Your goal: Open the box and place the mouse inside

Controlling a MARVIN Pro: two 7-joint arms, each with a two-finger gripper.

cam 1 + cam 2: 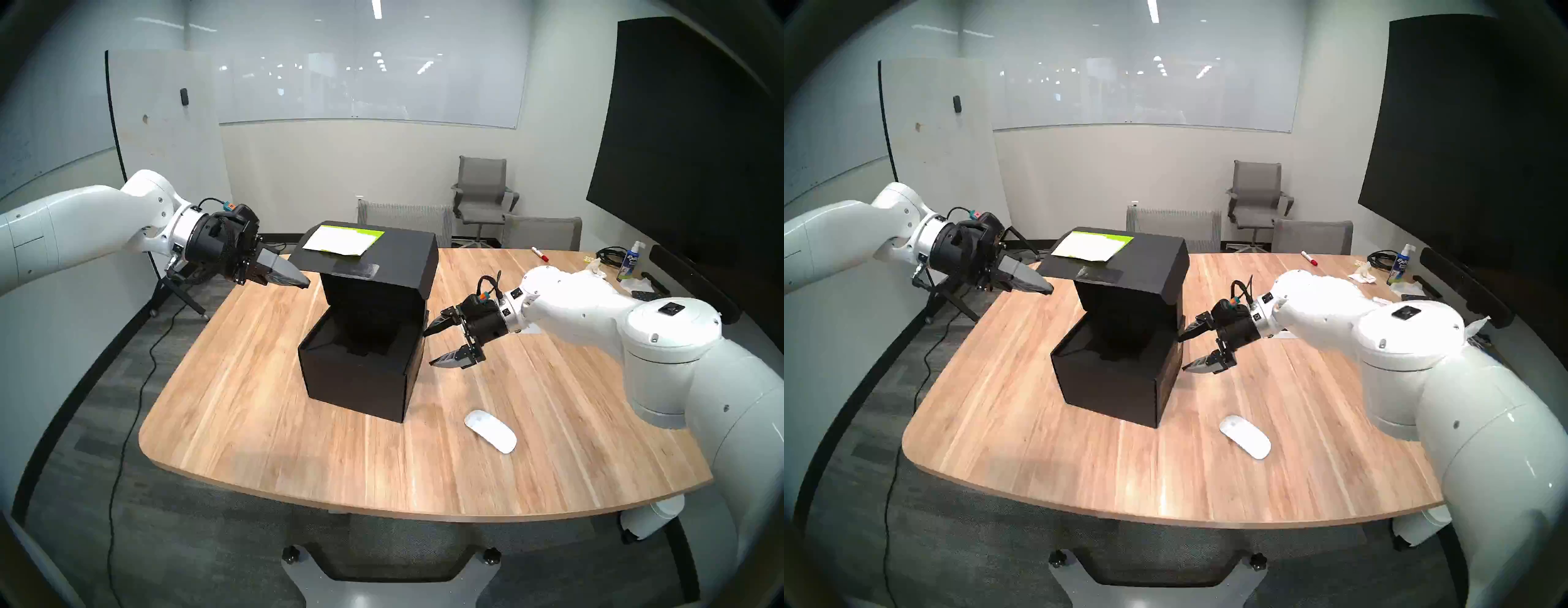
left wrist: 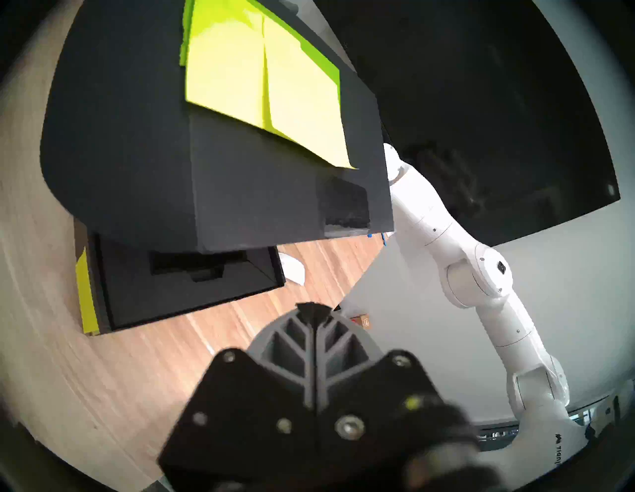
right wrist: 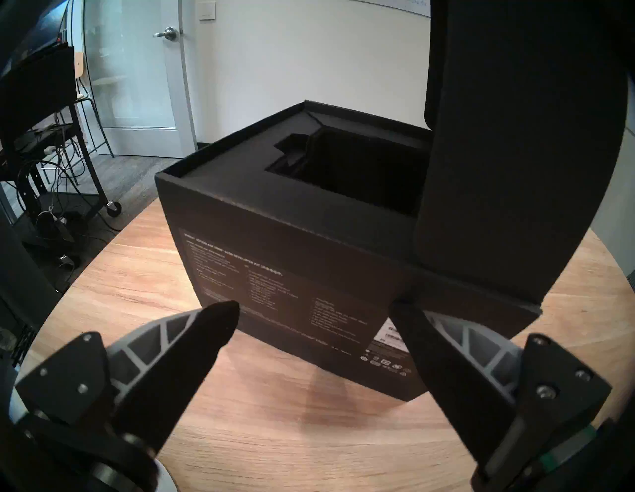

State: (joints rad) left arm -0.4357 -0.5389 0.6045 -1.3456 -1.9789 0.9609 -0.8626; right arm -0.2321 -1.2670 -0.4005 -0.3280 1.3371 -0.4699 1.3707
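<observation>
**Box open, mouse on the bench**

The black box (image 1: 360,373) sits mid-bench (image 1: 254,424), lid raised. The left end effector (image 1: 303,282), pinched closed and empty, is at the lid's edge. The right end effector (image 1: 435,346) gapes wide beside the box. The white mouse (image 1: 490,431) lies nearby.

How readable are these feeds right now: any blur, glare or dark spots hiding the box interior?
Head views: sharp, fisheye-bent, ceiling lights glaring on the glass wall; box interior nearly pure black. Left wrist: sticky notes overexposed, housing foreground blurred. Right wrist: insert recess dim but readable.

Red marker (image 1: 539,253), spray btl (image 1: 629,260) far table (image 1: 263,416) edge.
</observation>
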